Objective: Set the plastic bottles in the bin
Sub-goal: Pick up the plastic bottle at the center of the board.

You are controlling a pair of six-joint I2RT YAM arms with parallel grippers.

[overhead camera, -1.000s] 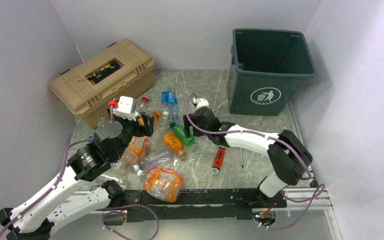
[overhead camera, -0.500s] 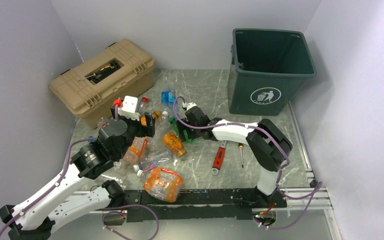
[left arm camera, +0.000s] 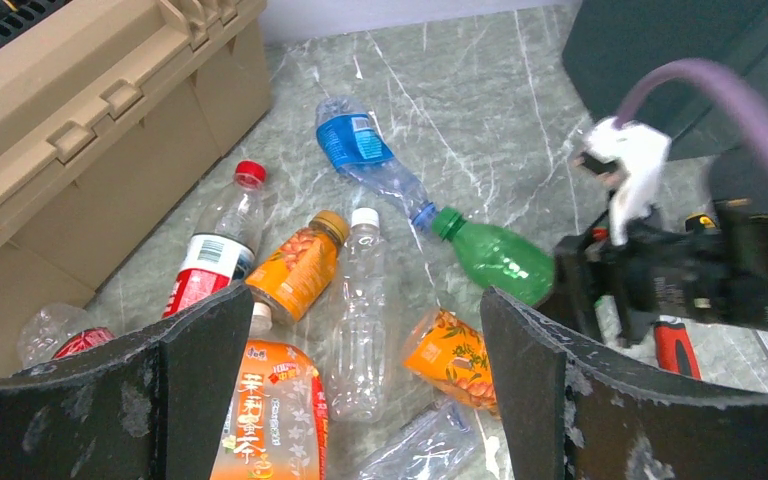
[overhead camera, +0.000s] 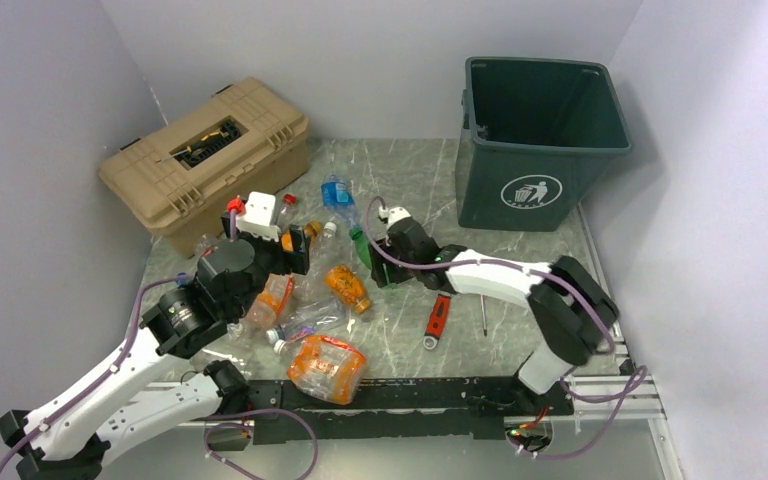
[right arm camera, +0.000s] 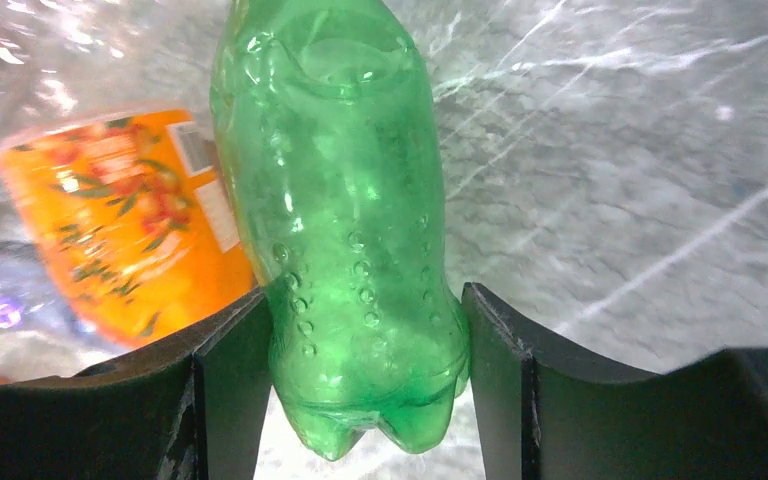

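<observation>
1. My right tool point(right arm camera: 360, 300) grips the green bottle point(right arm camera: 330, 180) near its base, with both fingers point(right arm camera: 230, 380) pressed against its sides.
2. That bottle is near the middle of the tabletop point(overhead camera: 410, 170); the bin point(overhead camera: 490, 190) stands at its 2 o'clock, well apart.
3. My left tool point(left arm camera: 360, 295) hangs wide open over the other plastic bottles point(left arm camera: 300, 270), at 9 o'clock from the green one.

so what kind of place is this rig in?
Likely a lab test cell: plain white walls box in a marble-patterned table, with staged props: crushed plastic bottles, tan toolbox, green waste bin.
</observation>
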